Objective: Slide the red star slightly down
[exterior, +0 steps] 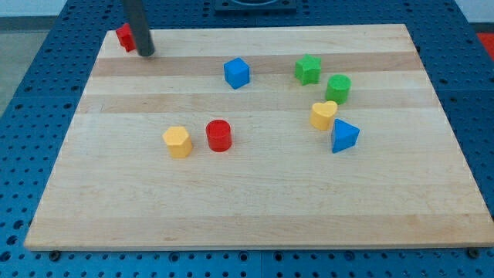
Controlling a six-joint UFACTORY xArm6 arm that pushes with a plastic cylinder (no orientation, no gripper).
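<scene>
Red star (123, 35) half hidden, top-left corner

my tip (146, 52) sits at the view's top left, the dark rod rising straight upward.

Bright even light, soft shadows, sharp focus.

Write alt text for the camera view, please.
My tip touches the red star at the board's top left corner. Seven other blocks sit spread across the middle and right.
</scene>
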